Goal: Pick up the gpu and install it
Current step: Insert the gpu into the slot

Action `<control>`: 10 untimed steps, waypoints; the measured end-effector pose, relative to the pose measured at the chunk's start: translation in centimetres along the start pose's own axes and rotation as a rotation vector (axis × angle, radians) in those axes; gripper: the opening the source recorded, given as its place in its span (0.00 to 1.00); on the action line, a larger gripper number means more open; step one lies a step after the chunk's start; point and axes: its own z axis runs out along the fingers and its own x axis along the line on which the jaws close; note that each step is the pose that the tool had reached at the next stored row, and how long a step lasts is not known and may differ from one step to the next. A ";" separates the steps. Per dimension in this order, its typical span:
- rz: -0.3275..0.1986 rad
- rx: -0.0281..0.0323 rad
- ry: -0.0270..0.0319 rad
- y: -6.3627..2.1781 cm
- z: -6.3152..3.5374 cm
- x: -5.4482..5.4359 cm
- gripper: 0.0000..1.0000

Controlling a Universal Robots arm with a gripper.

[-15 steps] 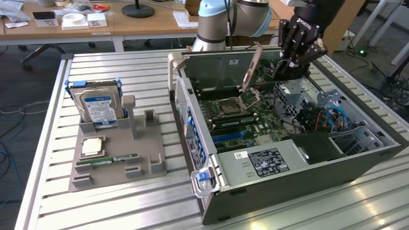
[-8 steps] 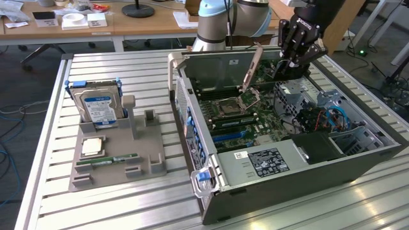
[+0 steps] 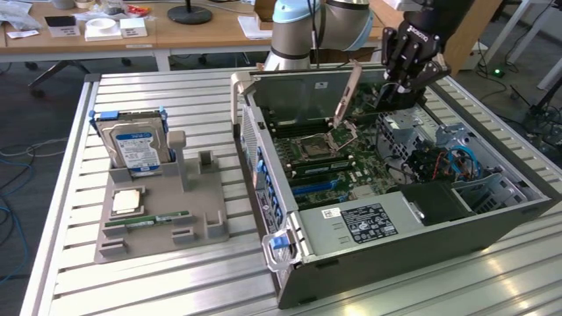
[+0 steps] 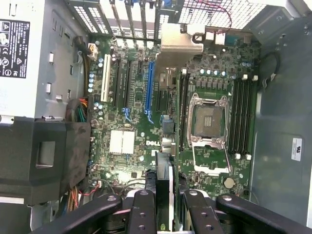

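**Card lifted and over the board, not yet seated**

The pick-up half of the job looks done. In the wrist view the tool's fingers (image 4: 144,209) pinch a dark, thin graphics card (image 4: 164,175) seen edge-on, with the jaws drawn in close on either side of it. The tool (image 3: 402,92) hangs inside the open computer case (image 3: 491,217), above the motherboard (image 4: 131,112).

The card runs from the fingers toward the rear of the case. A silver plate (image 4: 180,46) there is probably its end bracket. It lies between the long blue slot (image 4: 149,85) and the processor socket (image 4: 208,122), roughly parallel to both.

In the exterior view a slim tan strip (image 3: 346,95) stands tilted over the socket, just to the exterior view's left of the tool. This is likely the same card, though the join with the fingers is hard to make out there.

The installing half appears unfinished. The card seems to float above the board rather than sit in a slot, and whether its lower edge touches anything cannot be told.

On the surface (image 3: 176,283), well apart from the case, the grey holder (image 3: 202,217) carries a hard drive (image 3: 136,141), a processor chip (image 3: 127,201) and a green memory stick (image 3: 147,220).
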 end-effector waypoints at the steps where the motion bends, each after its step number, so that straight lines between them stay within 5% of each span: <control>1: -0.002 0.0037 0.0005 0.03 0.08 0.0 0.27; 10: -0.010 0.0480 0.0040 0.70 0.89 0.0 0.27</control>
